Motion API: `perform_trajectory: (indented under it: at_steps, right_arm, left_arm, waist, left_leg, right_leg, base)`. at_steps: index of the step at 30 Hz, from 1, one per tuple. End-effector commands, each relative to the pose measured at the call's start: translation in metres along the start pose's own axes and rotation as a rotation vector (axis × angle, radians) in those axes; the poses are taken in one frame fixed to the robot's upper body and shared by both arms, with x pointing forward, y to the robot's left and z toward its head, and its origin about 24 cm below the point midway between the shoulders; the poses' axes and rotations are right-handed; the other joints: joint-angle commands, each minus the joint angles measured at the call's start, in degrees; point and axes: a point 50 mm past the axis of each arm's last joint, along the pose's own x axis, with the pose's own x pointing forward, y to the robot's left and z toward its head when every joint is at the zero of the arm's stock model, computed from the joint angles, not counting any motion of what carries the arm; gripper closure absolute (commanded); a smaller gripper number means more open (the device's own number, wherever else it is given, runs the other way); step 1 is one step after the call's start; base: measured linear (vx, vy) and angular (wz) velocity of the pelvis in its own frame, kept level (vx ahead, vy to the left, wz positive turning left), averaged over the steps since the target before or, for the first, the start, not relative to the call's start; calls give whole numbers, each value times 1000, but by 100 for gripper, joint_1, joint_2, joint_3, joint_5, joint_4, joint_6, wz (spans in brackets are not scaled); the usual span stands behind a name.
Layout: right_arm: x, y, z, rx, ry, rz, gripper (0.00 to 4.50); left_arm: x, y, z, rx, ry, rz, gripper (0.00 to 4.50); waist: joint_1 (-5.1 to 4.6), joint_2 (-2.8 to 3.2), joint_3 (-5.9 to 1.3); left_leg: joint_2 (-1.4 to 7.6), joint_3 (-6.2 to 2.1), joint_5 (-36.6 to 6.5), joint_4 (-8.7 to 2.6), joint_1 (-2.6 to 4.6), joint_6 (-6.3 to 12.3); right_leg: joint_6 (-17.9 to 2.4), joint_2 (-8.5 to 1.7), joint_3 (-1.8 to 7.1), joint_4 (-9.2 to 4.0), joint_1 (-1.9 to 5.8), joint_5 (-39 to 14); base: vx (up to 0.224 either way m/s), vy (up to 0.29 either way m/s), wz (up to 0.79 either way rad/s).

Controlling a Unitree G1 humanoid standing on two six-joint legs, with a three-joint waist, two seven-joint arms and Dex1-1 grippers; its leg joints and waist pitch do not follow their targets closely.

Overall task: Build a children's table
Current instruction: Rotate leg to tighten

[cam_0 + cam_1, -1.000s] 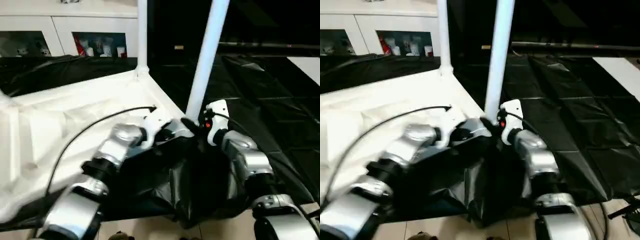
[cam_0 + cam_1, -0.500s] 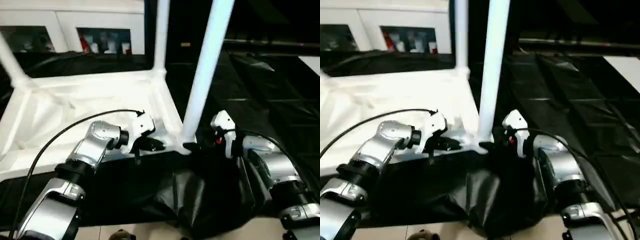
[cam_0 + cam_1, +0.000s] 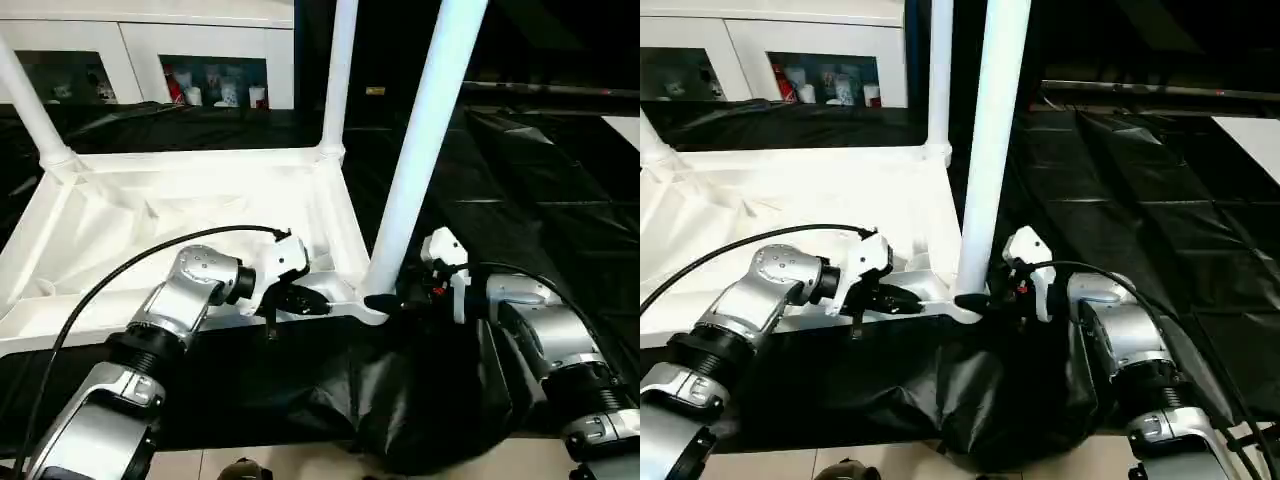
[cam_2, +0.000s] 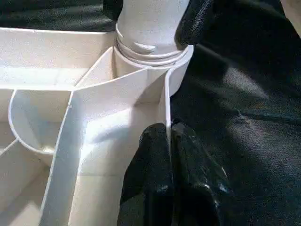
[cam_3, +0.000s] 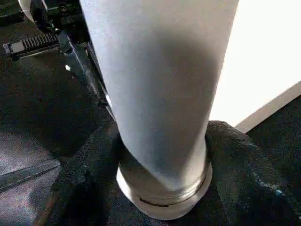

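Note:
The children's table lies upside down on the black drape, its ribbed white top (image 3: 180,200) facing up. Three white legs stand in corner sockets: one at the far left (image 3: 30,110), one at the far right (image 3: 338,70) and one at the near right (image 3: 425,150). My left gripper (image 3: 305,301) is shut on the top's near rim wall (image 4: 167,94), just left of the near right socket. My right gripper (image 3: 385,298) hugs the base of the near right leg (image 5: 160,94), with a black finger (image 5: 84,174) pressed against each side of it.
White cabinets with glass doors (image 3: 215,80) line the back wall. The black drape (image 3: 420,400) bunches up and hangs over the front edge, below my right forearm. A black cable (image 3: 100,290) loops over the table top from my left arm. Pale floor (image 3: 300,465) lies below.
The camera has shifted, bringing the far left leg into view. My right gripper's fingers have drawn in around the near leg's base. The left gripper keeps its hold on the rim.

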Motion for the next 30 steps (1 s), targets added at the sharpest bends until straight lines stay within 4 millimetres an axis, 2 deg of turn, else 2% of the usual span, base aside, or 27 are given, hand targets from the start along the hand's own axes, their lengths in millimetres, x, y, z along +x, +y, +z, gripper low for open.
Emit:
perform_trajectory:
  at_steps: [1, 5, 12, 15, 16, 17, 18, 20, 21, 22, 23, 24, 25, 27, 28, 29, 30]
  right_arm:
    - [4, 8, -4, -4, 18, 65, 196]
    - [4, 9, -5, -3, 24, 74, 224]
    - [8, 13, -9, 5, 19, 69, 238]
    - [15, 8, -12, 33, -3, -34, 239]
    - [20, 4, -15, 56, -4, -125, 240]
    - [28, 0, -22, 132, 23, -251, 242]
    - [30, -1, -24, 154, 32, -275, 242]
    - [37, -2, -27, 212, 39, -343, 246]
    - [41, -2, -28, 251, 34, -388, 247]
    - [47, -3, -27, 292, 18, -436, 247]
    - [54, -4, -25, 316, 3, -483, 247]
    - [61, -4, -22, 340, -14, -534, 248]
    - [63, -5, -21, 344, -18, -549, 248]
    - [75, -5, -12, 322, -34, -594, 248]
    - [77, -5, -10, 322, -45, -591, 248]
    - [80, -5, -5, 327, -64, -586, 248]
    - [80, -5, -2, 321, -76, -583, 248]
  left_arm:
    - [4, -2, 11, 44, -29, -19, 450]
    - [3, -1, 11, 45, -29, -14, 450]
    - [6, -1, 11, 42, -46, 14, 450]
    - [11, 3, 13, 30, -48, 89, 450]
    - [16, 7, 14, 18, -42, 143, 450]
    - [25, 10, 16, -10, -33, 203, 450]
    - [28, 11, 16, -18, -31, 215, 450]
    - [34, 12, 19, -36, -31, 244, 450]
    - [39, 13, 21, -48, -35, 266, 450]
    - [44, 14, 25, -65, -42, 295, 450]
    - [50, 14, 29, -75, -46, 315, 450]
    - [57, 14, 33, -86, -50, 336, 450]
    - [60, 13, 34, -87, -50, 341, 450]
    - [70, 12, 42, -65, -49, 347, 450]
    - [71, 11, 43, -58, -49, 343, 450]
    - [73, 11, 45, -45, -47, 338, 450]
    - [73, 11, 46, -42, -50, 335, 450]
  waist:
    - [-4, -26, -380]
    - [-4, -26, -380]
    - [3, -31, -400]
    - [-11, -35, -383]
    - [-16, -29, -380]
    - [-56, -28, -351]
    - [-79, -22, -344]
    - [-126, -23, -330]
    - [-129, 11, -335]
    - [-180, -2, -329]
    - [-205, 20, -330]
    - [-229, 9, -330]
    - [-247, 25, -322]
    - [-292, 68, -331]
    - [-292, 68, -331]
    - [-347, 95, -312]
    - [-361, 115, -311]
  left_leg:
    - [484, -250, -1234, -439, 126, 153]
    - [486, -252, -1257, -442, 132, 136]
    - [485, -250, -1175, -433, 131, 145]
    - [479, -257, -1301, -442, 137, 111]
    - [478, -263, -1356, -446, 141, 81]
    - [470, -291, -1623, -461, 172, -61]
    - [452, -298, -1785, -463, 205, -134]
    - [442, -333, -1938, -472, 209, -178]
    - [452, -350, -2004, -473, 220, -209]
    - [451, -365, -2149, -481, 229, -245]
    - [444, -381, -2303, -470, 244, -280]
    - [445, -381, -2345, -473, 236, -288]
    - [432, -401, -2477, -472, 249, -320]
    - [436, -439, -2646, -491, 242, -351]
    - [436, -439, -2646, -491, 242, -351]
    - [451, -464, -2912, -511, 271, -361]
    - [450, -468, -3080, -512, 312, -376]
  right_leg:
    - [-1148, -522, 363, -363, 264, -1857]
    - [-1117, -520, 363, -372, 256, -1923]
    - [-1136, -526, 363, -357, 261, -1816]
    - [-1106, -531, 362, -387, 253, -2006]
    - [-1076, -537, 364, -400, 248, -2123]
    - [-968, -547, 352, -467, 222, -2594]
    - [-865, -541, 341, -518, 201, -2923]
    - [-674, -548, 317, -570, 212, -3334]
    - [-633, -562, 310, -578, 211, -3416]
    - [-572, -549, 295, -609, 188, -3532]
    - [-519, -556, 274, -635, 177, -3631]
    - [-502, -553, 276, -643, 176, -3647]
    - [-442, -549, 240, -669, 163, -3769]
    - [-320, -557, 190, -719, 198, -3769]
    - [-320, -557, 190, -719, 198, -3769]
    - [-327, -531, 135, -755, 194, -3590]
    - [-338, -533, 111, -772, 188, -3499]
  base:
    - [0, 0, 0]
    - [0, 0, 0]
    - [0, 0, 0]
    - [0, 0, 0]
    - [0, 0, 0]
    - [0, 0, 0]
    - [0, 0, 0]
    - [0, 0, 0]
    - [0, 0, 0]
    - [0, 0, 0]
    - [0, 0, 0]
    - [0, 0, 0]
    - [0, 0, 0]
    - [0, 0, 0]
    - [0, 0, 0]
    - [0, 0, 0]
    - [0, 0, 0]
